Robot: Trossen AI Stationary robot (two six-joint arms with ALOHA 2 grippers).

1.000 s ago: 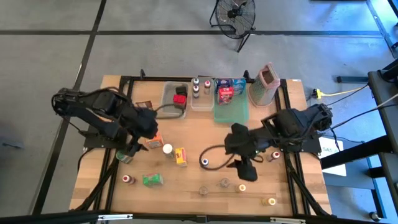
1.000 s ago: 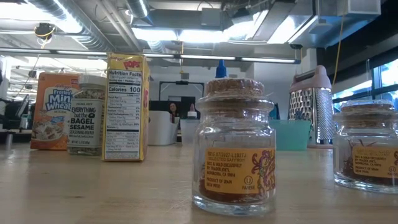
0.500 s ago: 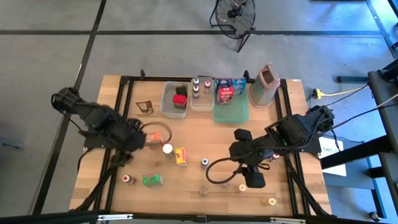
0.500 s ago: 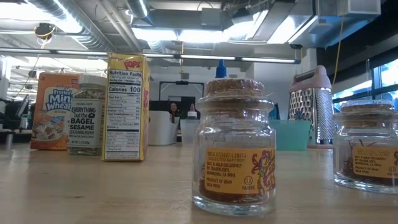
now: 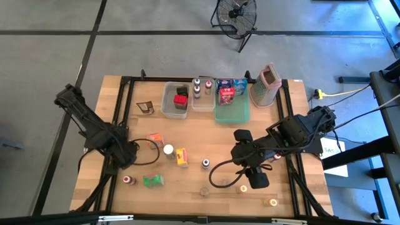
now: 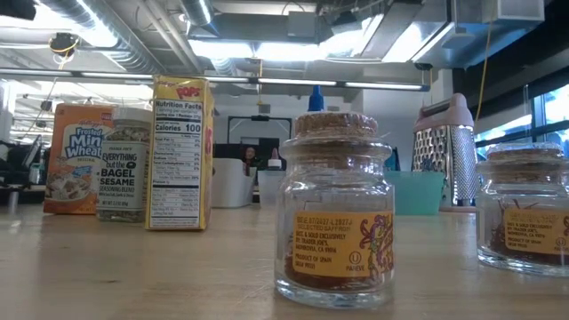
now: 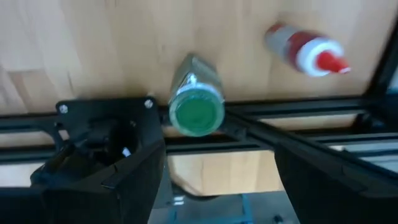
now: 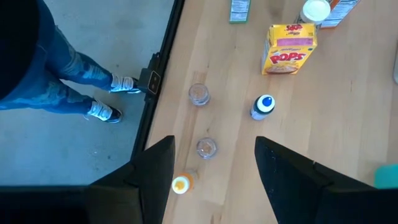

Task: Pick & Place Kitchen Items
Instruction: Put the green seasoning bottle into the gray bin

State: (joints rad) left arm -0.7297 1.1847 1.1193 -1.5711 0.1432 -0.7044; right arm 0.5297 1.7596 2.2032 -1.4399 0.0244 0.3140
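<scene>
My left gripper hangs open over the table's left edge, pointing straight down. Right under it a small green-capped bottle stands upright by the black frame rail, below the fingertips and untouched; the gripper hides it in the high view. A red-capped bottle stands close by. My right gripper hangs open above the near right of the table, over a blue-capped bottle and small cork-topped jars. An orange box, a white-capped bottle, a yellow box and a green box rest on the wood.
Along the far edge stand two clear tubs, a green tray holding boxes, and a metal grater. A black frame rail runs along the table's left edge. A person's legs stand on the floor beside the table's near edge.
My left gripper has swung from over the orange box toward the table's left and near edges and come down, rolling as it went; it now hangs over the green-capped bottle, and the orange box shows uncovered. My right gripper has rolled a little in place.
</scene>
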